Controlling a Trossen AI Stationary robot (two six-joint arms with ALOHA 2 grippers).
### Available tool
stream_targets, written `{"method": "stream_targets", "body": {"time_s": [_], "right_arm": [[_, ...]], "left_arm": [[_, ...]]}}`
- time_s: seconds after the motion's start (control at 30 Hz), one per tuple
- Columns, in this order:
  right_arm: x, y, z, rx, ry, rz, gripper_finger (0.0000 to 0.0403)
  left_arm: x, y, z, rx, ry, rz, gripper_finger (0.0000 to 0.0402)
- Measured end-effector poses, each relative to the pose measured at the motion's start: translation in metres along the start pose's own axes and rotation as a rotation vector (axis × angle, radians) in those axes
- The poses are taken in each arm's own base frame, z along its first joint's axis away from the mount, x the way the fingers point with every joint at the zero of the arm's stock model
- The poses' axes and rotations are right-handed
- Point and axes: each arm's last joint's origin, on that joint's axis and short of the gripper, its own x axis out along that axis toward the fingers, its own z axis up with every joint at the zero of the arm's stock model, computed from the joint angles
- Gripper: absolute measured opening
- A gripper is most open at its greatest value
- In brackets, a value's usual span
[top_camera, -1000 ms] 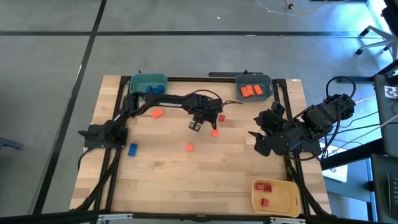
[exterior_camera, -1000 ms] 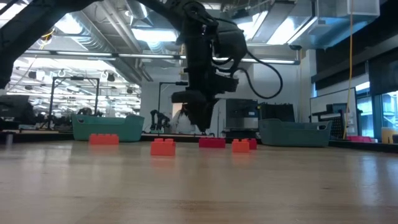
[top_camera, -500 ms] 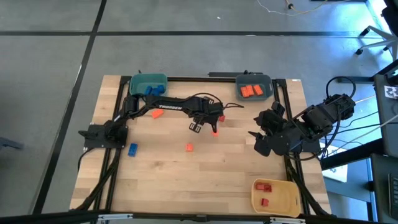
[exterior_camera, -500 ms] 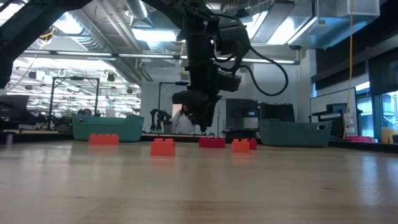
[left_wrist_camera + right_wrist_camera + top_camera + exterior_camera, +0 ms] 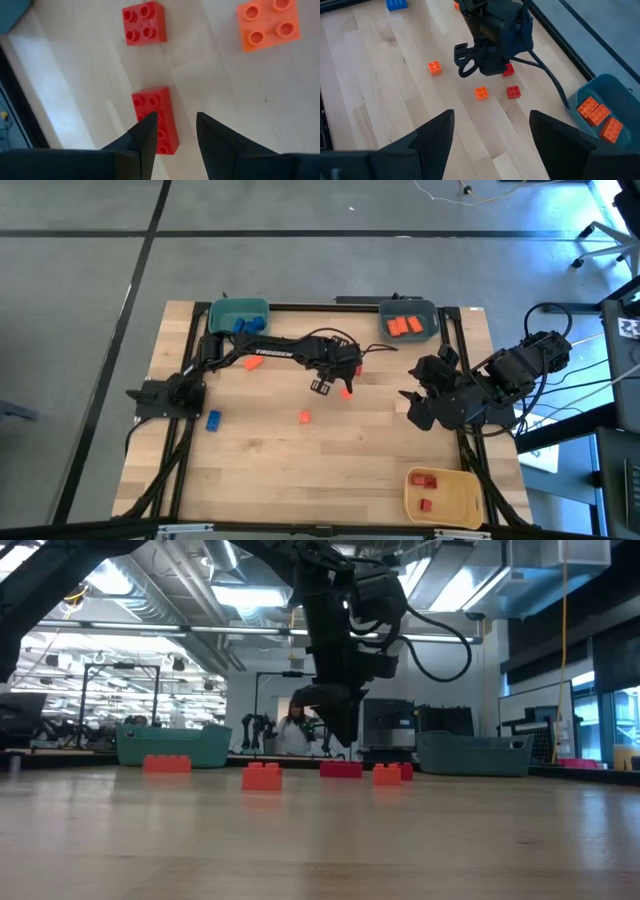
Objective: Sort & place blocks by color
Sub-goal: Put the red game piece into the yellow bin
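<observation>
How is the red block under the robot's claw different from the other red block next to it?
The long red block is a rectangle with more studs; the square red block has only four. The long red block lies partly under the left gripper, whose jaws are open, while the square red block lies clear of it. Both are red and sit flat on the wooden table, studs up.
</observation>
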Motion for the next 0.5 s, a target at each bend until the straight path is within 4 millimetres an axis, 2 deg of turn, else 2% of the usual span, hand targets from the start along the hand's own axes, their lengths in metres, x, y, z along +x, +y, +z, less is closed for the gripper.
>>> {"method": "stream_targets", "body": {"time_s": [0.5], "right_arm": [[0.0, 0.0, 0.0, -0.005, 0.0, 0.0, 0.0262]], "left_arm": [[0.007, 0.022, -0.016, -0.141, 0.013, -0.006, 0.0128]]}}
